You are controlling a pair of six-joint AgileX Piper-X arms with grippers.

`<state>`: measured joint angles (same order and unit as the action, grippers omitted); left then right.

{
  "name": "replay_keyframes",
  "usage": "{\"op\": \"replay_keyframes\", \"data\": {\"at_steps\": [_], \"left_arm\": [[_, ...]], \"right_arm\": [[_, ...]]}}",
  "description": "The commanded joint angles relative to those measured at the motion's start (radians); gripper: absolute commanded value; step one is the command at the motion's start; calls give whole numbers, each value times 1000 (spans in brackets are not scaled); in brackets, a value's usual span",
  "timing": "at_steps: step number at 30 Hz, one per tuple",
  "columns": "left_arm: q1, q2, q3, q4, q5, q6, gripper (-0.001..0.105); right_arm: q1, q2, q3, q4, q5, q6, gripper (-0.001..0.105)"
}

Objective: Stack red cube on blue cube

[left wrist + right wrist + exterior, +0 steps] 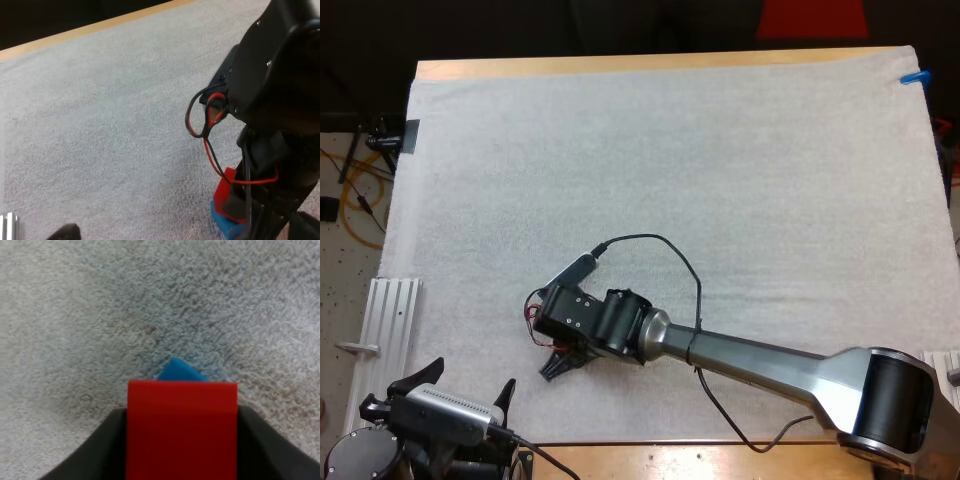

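Note:
My right gripper [182, 445] is shut on the red cube [182, 432], with a black finger pressing on each side. A corner of the blue cube [180, 371] pokes out from under the red cube's far edge. In the left wrist view the red cube [226, 186] sits directly on top of the blue cube [224, 223], slightly turned against it, with the right gripper [245, 205] around it. In the high view the right gripper [558, 362] points down at the mat left of centre and covers both cubes. My left gripper [465, 385] rests at the near left corner, fingers apart and holding nothing.
The white mat [720, 170] covers the wooden table [620, 65]. A ribbed metal rail [388, 320] lies along the mat's left edge. The right arm [770, 365] stretches across the near side of the mat.

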<state>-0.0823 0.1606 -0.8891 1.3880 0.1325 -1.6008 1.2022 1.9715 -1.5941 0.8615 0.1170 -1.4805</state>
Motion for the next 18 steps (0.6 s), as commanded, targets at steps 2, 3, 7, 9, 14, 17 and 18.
{"op": "replay_keyframes", "data": {"at_steps": [2,3,7,9,14,17,18], "left_arm": [[-4,1,-4,-1,-10,6,76],[-4,1,-4,-1,-10,6,76],[-4,1,-4,-1,-10,6,76],[-4,1,-4,-1,-10,6,76],[-4,1,-4,-1,-10,6,76],[-4,1,-4,-1,-10,6,76],[-4,1,-4,-1,-10,6,76]], "right_arm": [[-4,-16,-1,-11,-25,-10,12],[-4,-16,-1,-11,-48,-12,19],[-4,-16,-1,-11,-45,-11,45],[-4,-16,-1,-11,-39,-11,52],[-4,-16,-1,-12,-35,-11,54],[-4,-16,-1,-12,-17,-15,54],[-4,-20,-1,-12,-17,-15,54]]}}
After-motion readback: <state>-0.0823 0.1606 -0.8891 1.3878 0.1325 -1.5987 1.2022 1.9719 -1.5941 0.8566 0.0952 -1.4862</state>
